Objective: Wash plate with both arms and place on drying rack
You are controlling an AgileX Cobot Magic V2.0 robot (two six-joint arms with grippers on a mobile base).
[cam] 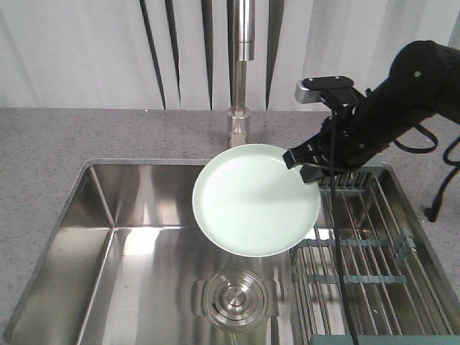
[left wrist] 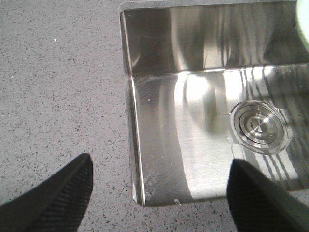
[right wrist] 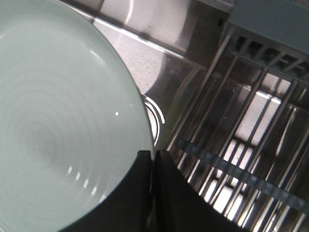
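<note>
Right tool (cam: 305,162) is clamped on the rim of the plate (cam: 251,201), held above the sink (cam: 129,237) beside the drying rack (cam: 374,251); left tool (left wrist: 160,162) is spread open, empty. A drop could be caused by so narrow a grip.
</note>
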